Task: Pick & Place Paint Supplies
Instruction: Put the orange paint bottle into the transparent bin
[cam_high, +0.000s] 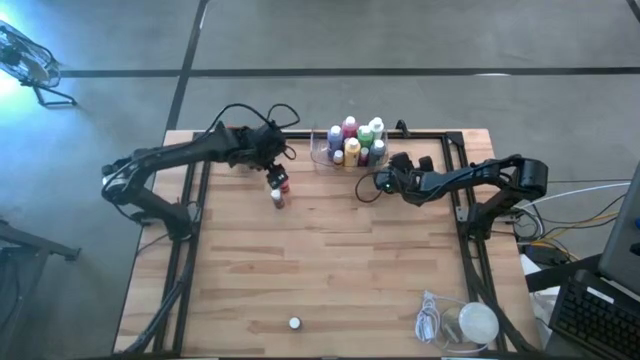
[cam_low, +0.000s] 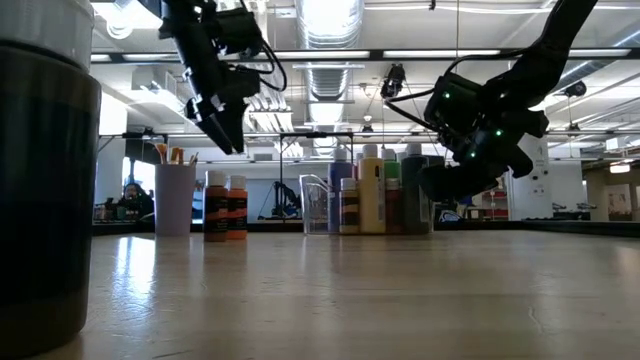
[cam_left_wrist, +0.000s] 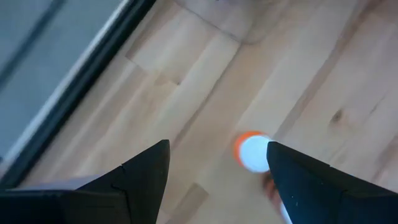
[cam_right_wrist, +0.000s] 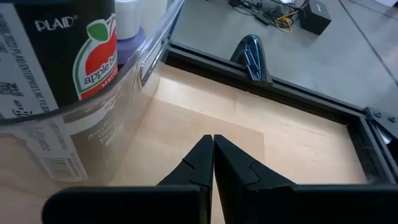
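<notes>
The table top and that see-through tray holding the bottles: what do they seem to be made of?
The table top looks like pale wood, built from jointed strips: plank seams and grain show, and the low view shows a soft sheen. Its edge frame looks like dark metal, probably painted. The tray seems to be clear glossy plastic: bottle labels read straight through its wall, and its rim catches bright highlights.

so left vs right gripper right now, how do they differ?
Left gripper: fingers open, empty, above the two orange bottles standing apart from the rest; one pale cap shows between its fingers. Right gripper: fingers shut, empty, beside the clear tray packed with bottles. In the low view the left hangs high over the table; the right sits lower, near bottle height. Shared: neither holds anything.
</notes>
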